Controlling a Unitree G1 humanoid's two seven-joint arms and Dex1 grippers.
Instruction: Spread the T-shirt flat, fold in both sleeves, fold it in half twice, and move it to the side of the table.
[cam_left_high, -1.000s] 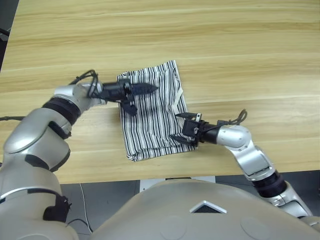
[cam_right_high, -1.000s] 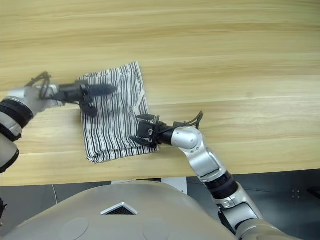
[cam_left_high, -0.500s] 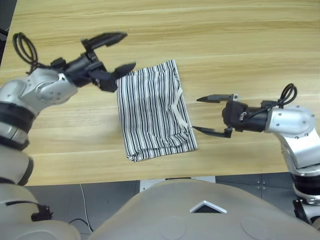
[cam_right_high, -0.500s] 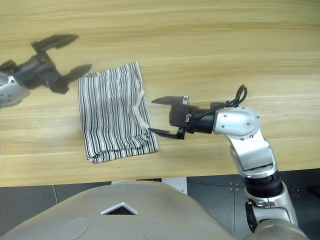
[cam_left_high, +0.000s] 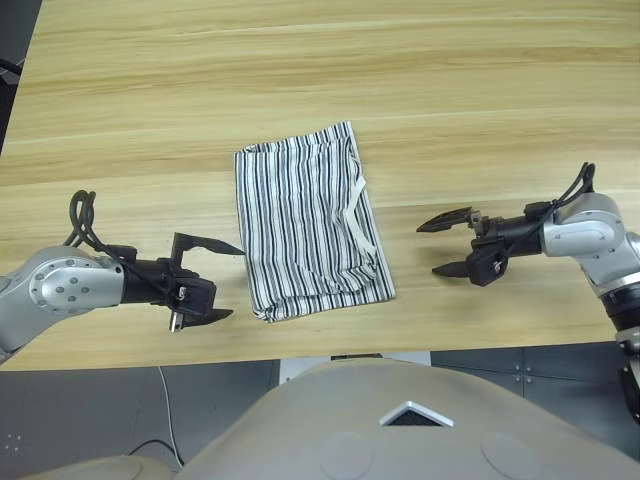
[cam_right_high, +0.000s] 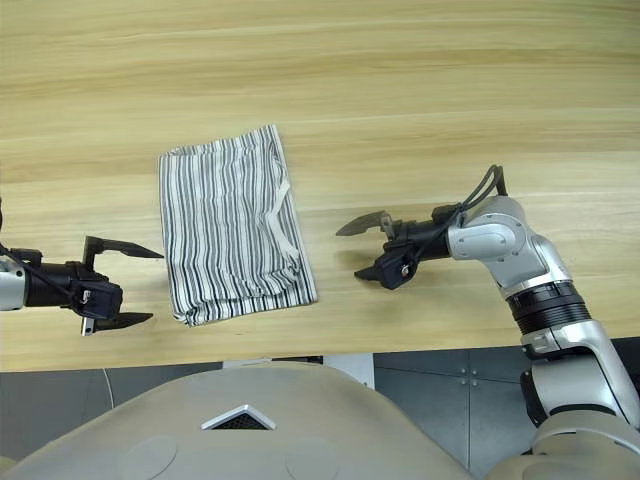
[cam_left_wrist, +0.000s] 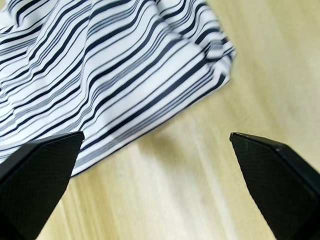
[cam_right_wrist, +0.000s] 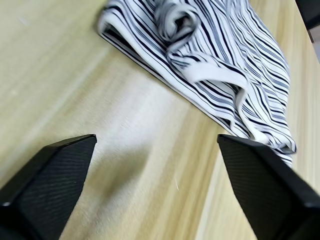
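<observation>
Nearest the front edge of the table, the left gripper is held low just beside the near left corner of the T-shirt, its fingers spread wide and nothing grasped. The T-shirt is laid as a compact striped rectangle close to that front edge, roughly midway across. Its near hem is slightly rumpled, and a white neckband is exposed along its right side. A little farther back, the right gripper is stationed apart from the garment's right edge, likewise wide open and empty. The folding is judged complete, so transfer to the table's side is taken as the step in hand. The bundle is best pinched through all layers at opposite edges and slid or lifted evenly by both arms, so that the folds are not shaken loose and the neckband is not dragged out.
</observation>
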